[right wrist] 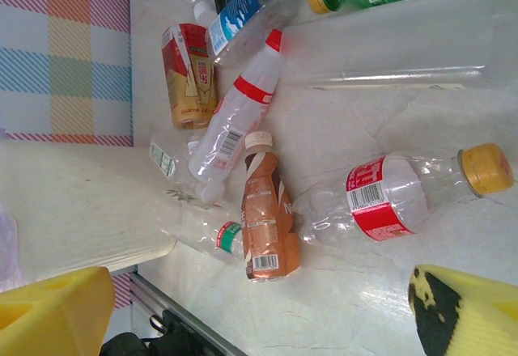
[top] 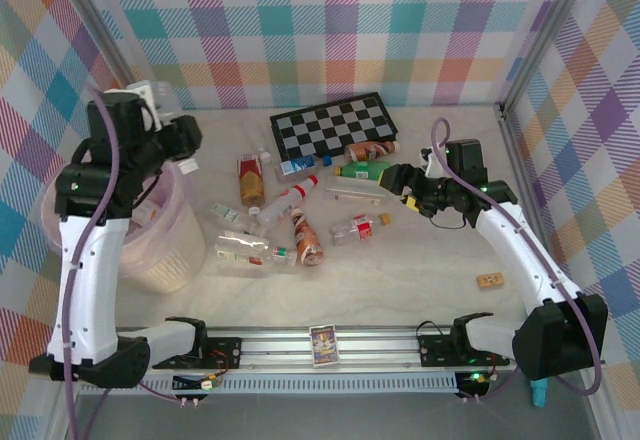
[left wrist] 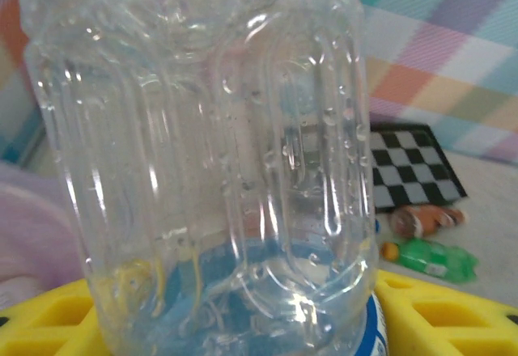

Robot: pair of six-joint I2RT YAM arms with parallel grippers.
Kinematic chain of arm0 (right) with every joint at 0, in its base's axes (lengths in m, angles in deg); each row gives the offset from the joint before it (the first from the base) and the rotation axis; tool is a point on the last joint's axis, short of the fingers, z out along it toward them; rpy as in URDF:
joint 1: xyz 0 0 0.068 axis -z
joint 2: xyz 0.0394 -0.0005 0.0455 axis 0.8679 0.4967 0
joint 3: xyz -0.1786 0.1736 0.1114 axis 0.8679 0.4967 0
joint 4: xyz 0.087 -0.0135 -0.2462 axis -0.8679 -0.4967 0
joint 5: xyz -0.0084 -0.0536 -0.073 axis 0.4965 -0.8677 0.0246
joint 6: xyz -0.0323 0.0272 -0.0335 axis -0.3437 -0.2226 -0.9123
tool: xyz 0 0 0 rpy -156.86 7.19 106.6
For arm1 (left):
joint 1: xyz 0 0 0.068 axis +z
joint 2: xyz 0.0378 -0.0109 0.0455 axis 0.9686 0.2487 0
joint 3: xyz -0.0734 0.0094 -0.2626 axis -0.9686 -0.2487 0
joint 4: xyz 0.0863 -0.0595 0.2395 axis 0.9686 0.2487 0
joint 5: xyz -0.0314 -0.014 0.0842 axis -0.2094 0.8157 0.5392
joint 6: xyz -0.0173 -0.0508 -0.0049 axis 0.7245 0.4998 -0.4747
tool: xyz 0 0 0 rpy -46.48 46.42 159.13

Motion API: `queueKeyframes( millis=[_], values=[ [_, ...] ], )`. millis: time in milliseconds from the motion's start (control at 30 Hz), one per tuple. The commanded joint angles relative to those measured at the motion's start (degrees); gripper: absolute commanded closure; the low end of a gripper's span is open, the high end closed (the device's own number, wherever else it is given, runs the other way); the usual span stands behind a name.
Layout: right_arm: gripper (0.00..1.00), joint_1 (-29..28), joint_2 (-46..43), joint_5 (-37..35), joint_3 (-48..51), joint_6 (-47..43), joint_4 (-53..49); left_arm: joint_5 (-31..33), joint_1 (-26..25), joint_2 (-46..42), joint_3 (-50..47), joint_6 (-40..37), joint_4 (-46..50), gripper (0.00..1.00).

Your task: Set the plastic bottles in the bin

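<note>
While the left claw (left wrist: 243, 328) clenches a clear ribbed bottle (left wrist: 210, 146) by the bin (top: 172, 265) at the frame's left, the right claw (right wrist: 259, 315) hangs spread and empty; a red-labelled bottle (right wrist: 388, 198) lies on the surface (right wrist: 348, 291) below it, mid-right of frame.

Left arm (top: 80, 250) stood raised at frame left, left gripper (left wrist: 243, 324) clamping a clear bottle (left wrist: 202, 129); right gripper (top: 397, 178) jaws stood apart.
</note>
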Motion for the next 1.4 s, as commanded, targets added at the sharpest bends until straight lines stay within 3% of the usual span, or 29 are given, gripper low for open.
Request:
queueKeyframes(
  millis=[0,300,567,767,900,1033,1167,1233,1367],
  values=[
    [0.07,0.4,0.3,1.7,-0.3,-1.4,0.6,-3.6,7.1,-2.5,-3.8,-0.9,1.9,0.89],
    [0.07,0.4,1.7,2.2,-0.8,-2.4,0.4,-2.5,23.8,-4.7,-14.5,-1.0,1.6,0.91],
    [0.07,0.4,3.5,2.7,-0.2,-1.7,2.3,3.0,24.5,-4.4,-22.2,-2.4,1.2,0.89],
    [0.06,0.4,5.0,3.9,-0.6,-1.6,3.4,0.8,25.4,-1.6,-26.8,-2.7,-0.5,0.88],
    [0.05,0.4,6.4,2.2,-0.9,-1.8,3.6,-5.3,28.4,1.7,-29.4,-4.3,-1.8,0.88],
    [0.01,0.4,7.7,-0.5,-0.8,-0.2,4.7,-4.6,28.8,2.6,-32.0,-5.5,-2.0,0.85],
    [0.01,0.5,7.9,-4.7,0.1,0.8,4.4,-5.1,29.0,2.6,-35.0,-5.9,-3.1,0.76],
    [0.01,0.8,7.8,-6.4,0.1,0.7,3.4,-6.1,29.0,3.1,-36.1,-6.0,-3.6,0.59],
    [0.01,1.5,7.7,-6.0,0.3,0.3,3.0,-6.7,29.0,3.3,-36.6,-6.2,-4.0,0.36]
  ],
)
